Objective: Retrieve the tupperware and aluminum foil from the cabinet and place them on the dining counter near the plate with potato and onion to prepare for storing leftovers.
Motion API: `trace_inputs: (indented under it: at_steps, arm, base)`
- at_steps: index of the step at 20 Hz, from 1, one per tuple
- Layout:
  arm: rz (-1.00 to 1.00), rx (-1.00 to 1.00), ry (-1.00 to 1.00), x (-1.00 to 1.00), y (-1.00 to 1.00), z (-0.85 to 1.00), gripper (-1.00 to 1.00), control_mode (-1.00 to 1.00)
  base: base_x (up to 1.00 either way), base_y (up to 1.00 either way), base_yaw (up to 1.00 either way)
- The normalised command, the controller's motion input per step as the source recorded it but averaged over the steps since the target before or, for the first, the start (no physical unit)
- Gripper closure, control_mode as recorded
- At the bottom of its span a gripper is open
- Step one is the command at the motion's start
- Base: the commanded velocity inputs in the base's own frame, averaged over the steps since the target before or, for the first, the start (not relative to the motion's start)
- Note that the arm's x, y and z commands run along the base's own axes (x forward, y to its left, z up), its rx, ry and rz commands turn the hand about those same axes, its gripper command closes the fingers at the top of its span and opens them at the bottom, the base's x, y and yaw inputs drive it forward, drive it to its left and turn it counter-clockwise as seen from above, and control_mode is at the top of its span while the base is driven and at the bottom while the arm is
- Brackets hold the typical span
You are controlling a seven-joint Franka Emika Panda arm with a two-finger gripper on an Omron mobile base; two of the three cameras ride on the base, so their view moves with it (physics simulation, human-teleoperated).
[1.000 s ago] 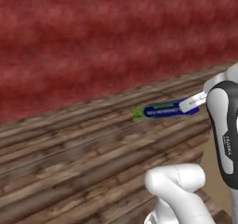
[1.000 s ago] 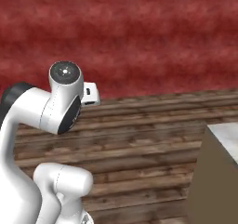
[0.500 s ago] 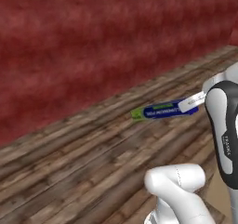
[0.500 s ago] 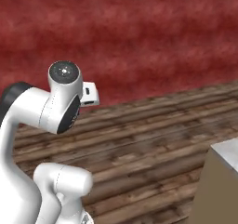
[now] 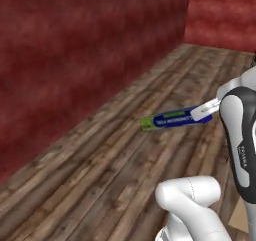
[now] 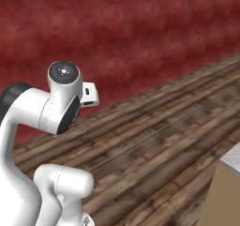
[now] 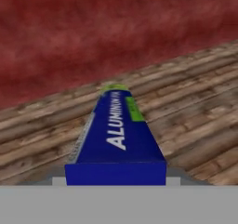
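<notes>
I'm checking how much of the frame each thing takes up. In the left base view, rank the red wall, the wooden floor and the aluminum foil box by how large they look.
1. and 2. red wall and wooden floor: too close in apparent size to rank.
3. aluminum foil box: by far the smallest, a thin blue sliver with a green end.

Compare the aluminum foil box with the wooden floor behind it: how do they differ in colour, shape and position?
The aluminum foil is dark blue with a green far end and white lettering; the floor is brown, grained planks. The foil is a long narrow box, the floor a broad flat surface. The foil is carried in the air at the arm's end, roughly level, while the floor lies below it. Only the floor runs up to the red wall.
</notes>
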Motion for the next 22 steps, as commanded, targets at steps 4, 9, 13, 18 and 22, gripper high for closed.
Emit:
trace_inputs:
  at_steps: [4, 9, 13, 18, 22]
  arm:
    - [0.0, 0.0, 0.0, 0.0, 0.0, 0.0, 1.0, 1.0]
    - [0.0, 0.0, 0.0, 0.0, 0.0, 0.0, 1.0, 1.0]
    - [0.0, 0.0, 0.0, 0.0, 0.0, 0.0, 1.0, 1.0]
    - [0.0, 0.0, 0.0, 0.0, 0.0, 0.0, 1.0, 1.0]
    - [0.0, 0.0, 0.0, 0.0, 0.0, 0.0, 1.0, 1.0]
  base:
    - [1.0, 0.34, -0.55]
    - [1.0, 0.24, -0.51]
    - [1.0, 0.24, -0.5]
    - [1.0, 0.28, -0.5]
    - [1.0, 0.42, -0.47]
